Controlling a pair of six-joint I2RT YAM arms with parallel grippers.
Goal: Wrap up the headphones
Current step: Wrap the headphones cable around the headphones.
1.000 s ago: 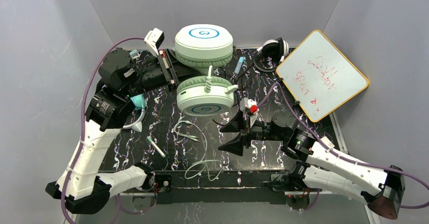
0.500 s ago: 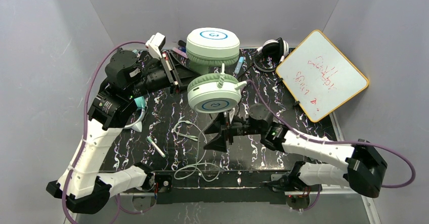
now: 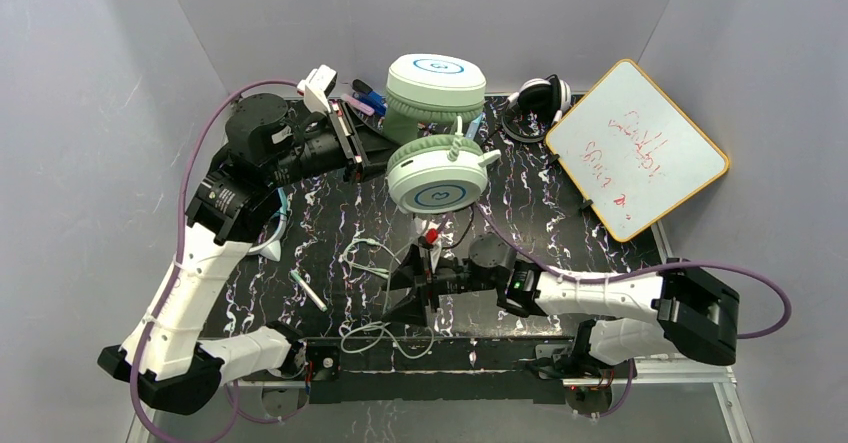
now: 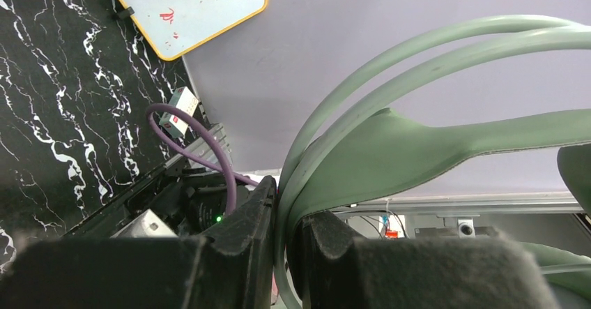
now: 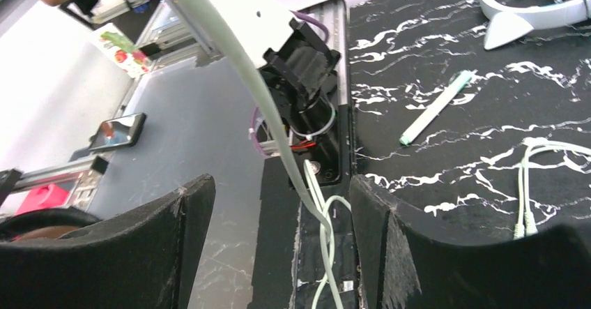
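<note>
Left gripper (image 4: 282, 225) pinched the band (image 4: 432, 148) of the green headphones (image 3: 437, 175), seemingly their stiffest hold; right gripper (image 5: 279, 197) gaped around the limp cable (image 5: 266, 107).

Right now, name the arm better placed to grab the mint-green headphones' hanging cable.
Right: the right gripper, open, frames the pale cable; the left gripper is shut on the mint-green headphones.

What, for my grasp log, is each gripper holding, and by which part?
Left gripper: shut on the headband of the mint-green headphones. Right gripper: open, holding nothing; the pale cable passes between its jaws.
</note>
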